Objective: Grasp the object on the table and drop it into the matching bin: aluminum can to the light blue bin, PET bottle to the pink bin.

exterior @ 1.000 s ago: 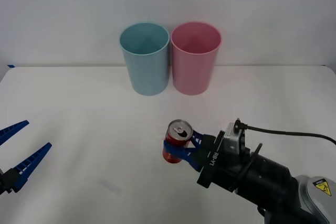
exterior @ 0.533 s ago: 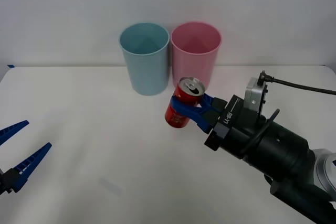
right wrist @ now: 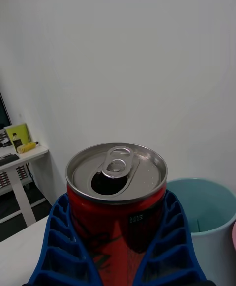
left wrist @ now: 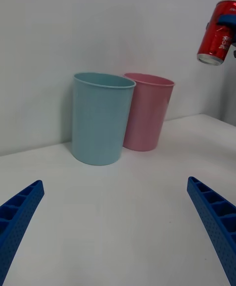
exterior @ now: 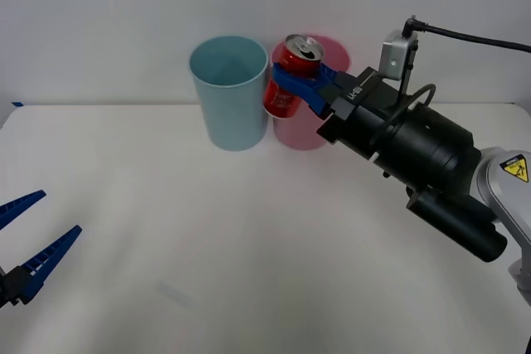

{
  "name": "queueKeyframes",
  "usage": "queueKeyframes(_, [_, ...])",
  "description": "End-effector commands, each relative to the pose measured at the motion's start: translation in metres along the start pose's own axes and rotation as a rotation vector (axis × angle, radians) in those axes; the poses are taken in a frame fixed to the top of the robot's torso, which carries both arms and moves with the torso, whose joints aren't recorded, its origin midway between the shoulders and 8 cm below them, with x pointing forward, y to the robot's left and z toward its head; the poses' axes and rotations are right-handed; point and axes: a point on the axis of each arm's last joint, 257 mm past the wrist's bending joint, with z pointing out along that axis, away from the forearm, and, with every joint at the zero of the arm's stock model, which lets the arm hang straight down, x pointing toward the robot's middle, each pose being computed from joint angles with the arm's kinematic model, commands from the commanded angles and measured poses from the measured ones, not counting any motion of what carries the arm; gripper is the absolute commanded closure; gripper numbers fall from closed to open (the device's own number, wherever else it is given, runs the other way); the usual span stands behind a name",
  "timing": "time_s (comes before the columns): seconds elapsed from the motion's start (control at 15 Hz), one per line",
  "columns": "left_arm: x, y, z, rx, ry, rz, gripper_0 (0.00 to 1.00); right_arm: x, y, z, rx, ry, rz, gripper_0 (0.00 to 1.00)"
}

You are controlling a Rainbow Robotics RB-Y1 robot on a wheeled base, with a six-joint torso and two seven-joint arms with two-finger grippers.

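Note:
My right gripper (exterior: 292, 80) is shut on the red aluminum can (exterior: 290, 79), holding it high in the air in front of the pink bin (exterior: 325, 126), just right of the light blue bin (exterior: 229, 93). The can (right wrist: 117, 212) shows its silver pull-tab top between my blue fingers (right wrist: 56, 246), with the light blue bin (right wrist: 206, 217) below and beyond it. From the left wrist the can (left wrist: 217, 33) hangs well above both bins, the light blue bin (left wrist: 101, 118) and the pink bin (left wrist: 146, 111). My left gripper (exterior: 29, 242) stands open well above the table's left edge.
The white table (exterior: 207, 246) spreads out in front of the two bins, which stand side by side against a plain white wall. A black cable (exterior: 473, 36) runs from the right wrist.
My right gripper has lifted the can from near the table's middle up and back, to above bin-rim height in front of the pink bin. The left arm has not moved.

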Motion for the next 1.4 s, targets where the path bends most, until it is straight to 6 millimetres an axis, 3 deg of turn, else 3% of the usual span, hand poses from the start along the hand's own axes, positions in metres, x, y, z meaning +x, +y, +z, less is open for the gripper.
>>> queueKeyframes(0.07, [0.000, 0.000, 0.000, 0.000, 0.000, 0.000, 0.00, -0.004, -0.025, 0.029, 0.019, 0.002, -0.024, 1.00])
queueKeyframes(0.33, [0.000, 0.000, 0.000, 0.000, 0.000, 0.000, 0.00, 0.004, -0.057, 0.074, 0.063, 0.023, -0.050, 1.00])
queueKeyframes(0.8, [0.000, 0.000, 0.000, 0.000, 0.000, 0.000, 0.00, 0.025, -0.079, 0.148, 0.094, 0.084, -0.043, 1.00])
queueKeyframes(1.2, [0.000, 0.000, 0.000, 0.000, 0.000, 0.000, 0.00, 0.037, -0.088, 0.189, 0.166, 0.107, -0.060, 1.00])
queueKeyframes(1.4, [0.000, 0.000, 0.000, 0.000, 0.000, 0.000, 0.00, 0.040, -0.094, 0.193, 0.202, 0.106, -0.072, 1.00])
